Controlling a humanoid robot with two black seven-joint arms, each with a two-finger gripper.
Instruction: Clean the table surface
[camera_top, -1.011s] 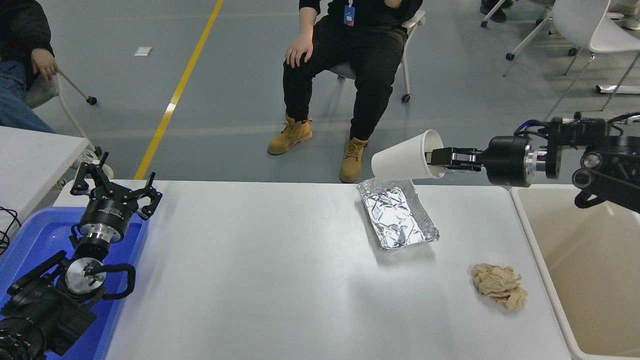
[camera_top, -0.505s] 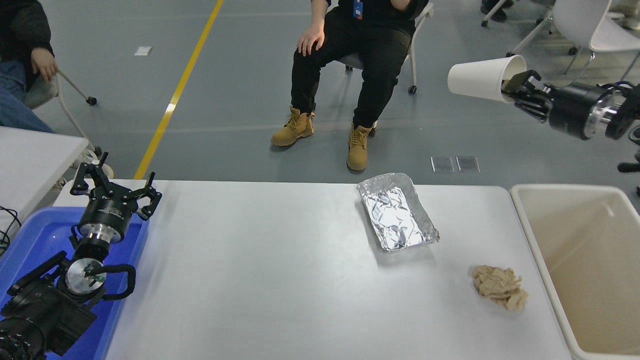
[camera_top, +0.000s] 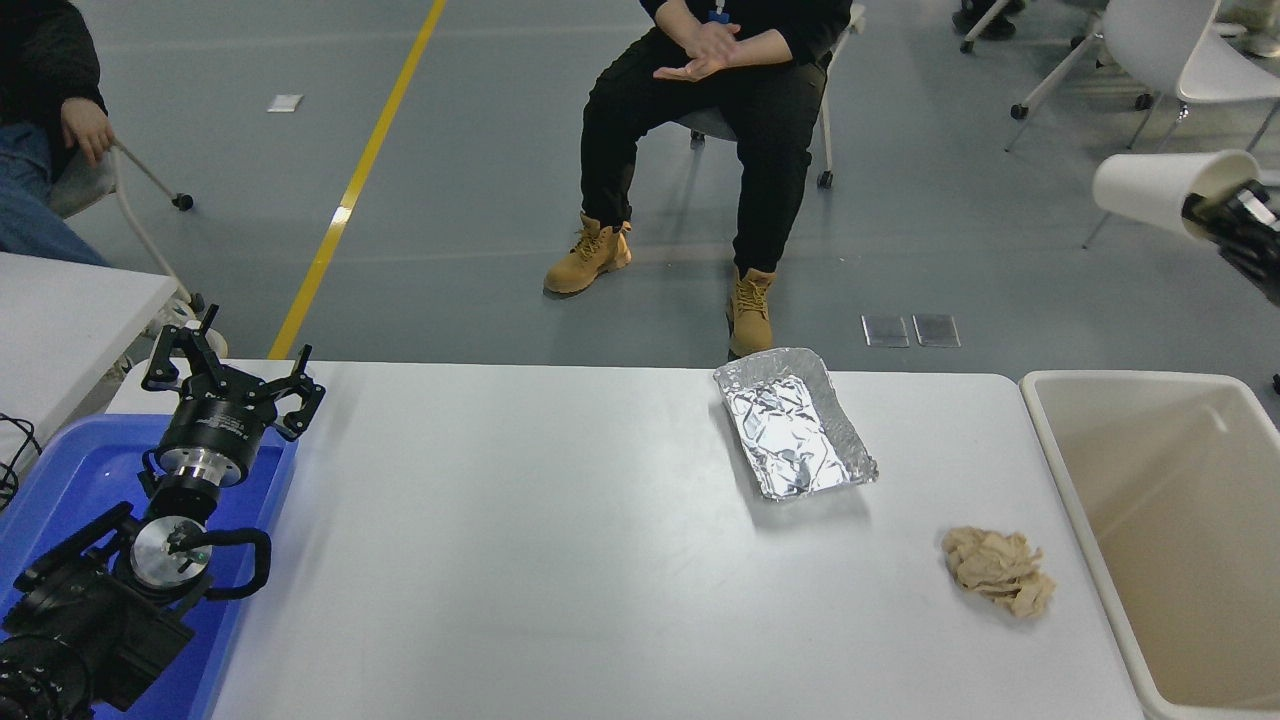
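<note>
The white table surface (camera_top: 520, 540) fills the lower middle of the head view. On it lie a crumpled foil tray (camera_top: 795, 424) just right of the centre and a crumpled tan paper wad (camera_top: 998, 570) near the right edge. My right gripper (camera_top: 1215, 208) is at the picture's right edge, high above the floor beyond the table, shut on the rim of a white paper cup (camera_top: 1160, 188) that lies on its side. My left gripper (camera_top: 232, 372) is parked open at the lower left.
A beige plastic bin (camera_top: 1170, 540) stands at the table's right end. A blue tray (camera_top: 70, 480) sits under my left arm. A person (camera_top: 720, 110) sits on a chair beyond the far edge; another person (camera_top: 50, 110) sits at the far left. A smaller white table (camera_top: 60, 320) stands at the left.
My right gripper has carried the paper cup from just above the foil tray away from me and to the right, to the picture's right edge. The seated person brought both hands together.
</note>
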